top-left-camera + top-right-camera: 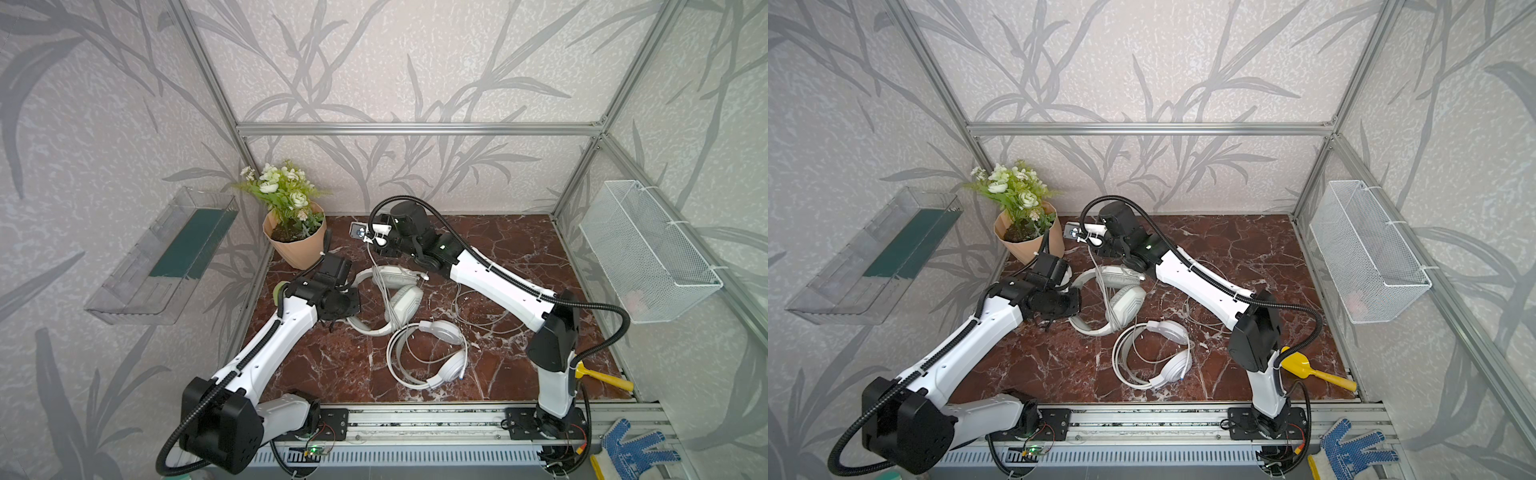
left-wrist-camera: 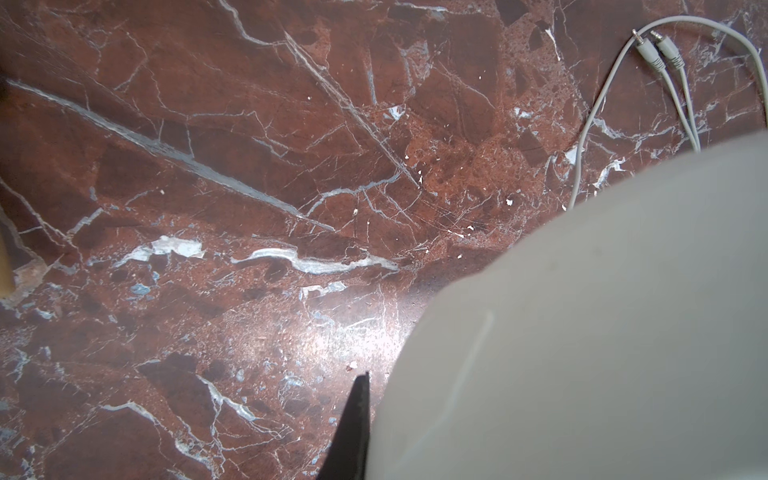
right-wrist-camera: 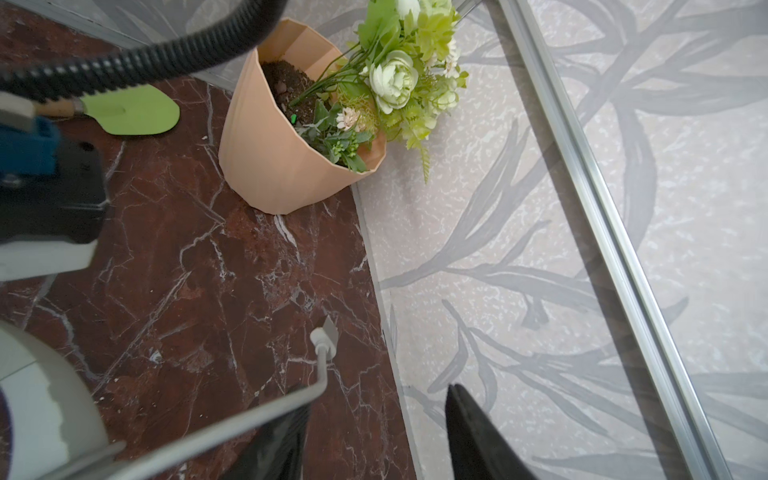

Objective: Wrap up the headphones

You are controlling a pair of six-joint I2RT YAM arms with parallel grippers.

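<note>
The left end effector [image 1: 354, 296] pinches shut on the greyish-white headset [image 1: 401, 301] on the tabletop [image 1: 324, 365], anchoring it for winding, I'd say. The glossy white headset [image 1: 451, 365] lies nearer the front, untouched. The right end effector [image 3: 380, 390] stands jaws apart, the pale cable [image 3: 249, 415] resting against one finger; next it needs a firm grip to loop it round.

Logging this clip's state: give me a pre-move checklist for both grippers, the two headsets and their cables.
1. Right gripper jaws apart: ok.
2. Flat-plug cable clear of it: not ok, it lies across one finger.
3. Left gripper shut: ok.
4. Its hold on the greyish-white headset: cannot tell.
5. Cables wrapped: not ok, the jack cable lies loose on the table.
6. Glossy white headset clear of both grippers: ok.
</note>
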